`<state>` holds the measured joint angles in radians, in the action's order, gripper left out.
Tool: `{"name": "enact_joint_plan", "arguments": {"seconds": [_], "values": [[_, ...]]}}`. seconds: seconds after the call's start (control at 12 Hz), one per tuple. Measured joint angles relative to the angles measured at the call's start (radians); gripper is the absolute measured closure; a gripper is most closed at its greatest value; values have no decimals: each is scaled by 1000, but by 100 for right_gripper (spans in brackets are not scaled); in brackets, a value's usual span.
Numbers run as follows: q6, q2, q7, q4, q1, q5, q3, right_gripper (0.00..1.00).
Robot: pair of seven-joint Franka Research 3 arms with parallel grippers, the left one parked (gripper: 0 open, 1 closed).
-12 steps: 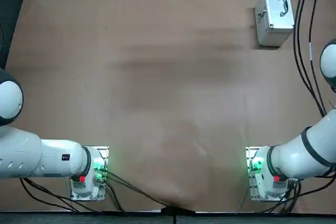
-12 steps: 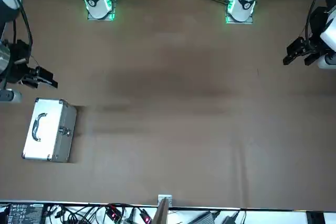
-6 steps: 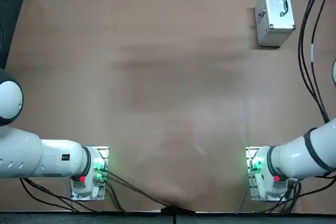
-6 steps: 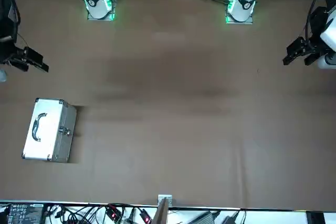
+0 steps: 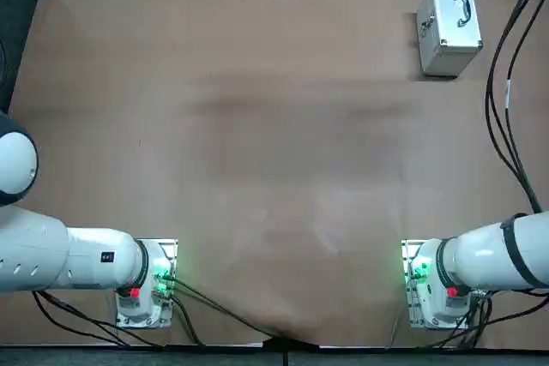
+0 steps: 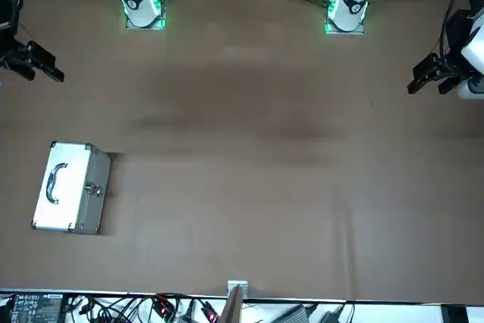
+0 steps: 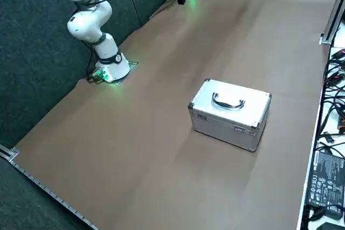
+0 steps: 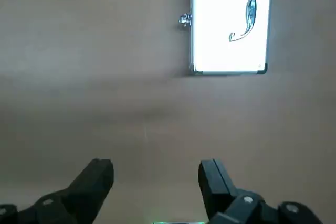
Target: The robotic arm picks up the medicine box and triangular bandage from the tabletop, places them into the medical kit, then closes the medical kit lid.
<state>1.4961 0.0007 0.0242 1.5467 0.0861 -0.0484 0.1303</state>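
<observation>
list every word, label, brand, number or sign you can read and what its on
No text reads clearly.
Black boxy unit beyond the table edge: rows of white print and symbols, too small to read.
Aluminium case, lid closed: no lettering visible on the faces in view.
Right gripper, open, on the robot's side of the case: no readable marking.

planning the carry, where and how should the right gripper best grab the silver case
Best by the curved handle on the closed lid, coming straight down from above: it lies folded down on the flat top of the upright case. The right gripper, open over the table, could likely straddle its middle.
</observation>
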Motion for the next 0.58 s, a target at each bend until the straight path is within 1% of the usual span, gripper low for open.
{"name": "enact_joint_plan", "arguments": {"seconds": [0.08,0.17,0.33,0.58], "values": [[5,-23,4,26,-17,3,-21,0],[9,-41,12,48,-25,5,-33,0],[13,-68,27,83,-30,8,-46,0],[17,-91,41,112,-30,26,-55,0]]}}
